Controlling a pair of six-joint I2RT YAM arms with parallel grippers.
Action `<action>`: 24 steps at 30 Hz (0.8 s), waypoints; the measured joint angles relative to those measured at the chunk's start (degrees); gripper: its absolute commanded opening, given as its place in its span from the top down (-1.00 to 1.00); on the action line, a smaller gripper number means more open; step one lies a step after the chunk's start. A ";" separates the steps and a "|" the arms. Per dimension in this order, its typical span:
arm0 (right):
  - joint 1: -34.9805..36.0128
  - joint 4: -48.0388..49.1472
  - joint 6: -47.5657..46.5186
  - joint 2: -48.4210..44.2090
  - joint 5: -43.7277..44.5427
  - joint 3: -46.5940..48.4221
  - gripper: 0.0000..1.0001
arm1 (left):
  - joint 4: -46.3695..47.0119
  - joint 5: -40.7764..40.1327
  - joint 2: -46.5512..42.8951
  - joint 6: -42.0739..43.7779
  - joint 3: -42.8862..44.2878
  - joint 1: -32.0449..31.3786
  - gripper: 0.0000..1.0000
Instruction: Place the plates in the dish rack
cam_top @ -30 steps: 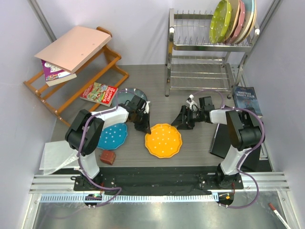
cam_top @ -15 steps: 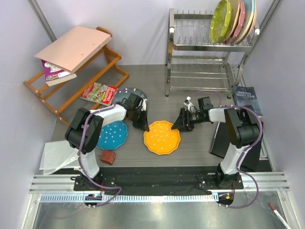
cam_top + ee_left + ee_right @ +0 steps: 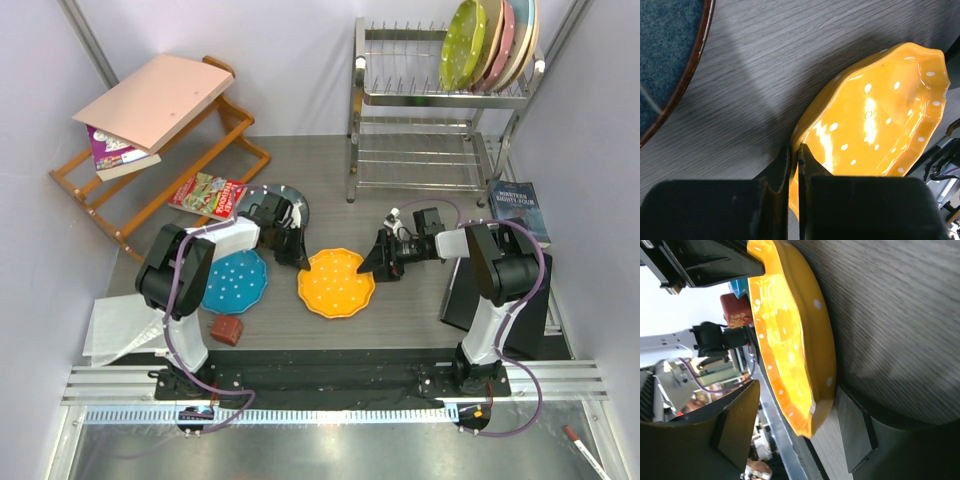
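My left claw [image 3: 796, 150] clamped on orange plate [image 3: 337, 283] rim, frame centre; right claw [image 3: 795, 425] apart astride opposite rim: close squarely

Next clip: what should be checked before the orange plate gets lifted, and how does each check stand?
1. left gripper shut on orange plate rim: ok.
2. right gripper straddling the opposite rim: ok.
3. right gripper closed on it: not ok, open with gaps.
4. Free slots in dish rack beside lime green plate: ok.
5. blue plate apart from orange plate: ok.
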 measured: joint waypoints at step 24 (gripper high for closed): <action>0.31 1.81 4.31 0.44 5.40 -0.33 0.97 | 2.89 2.14 2.36 -1.46 1.62 -0.98 0.87</action>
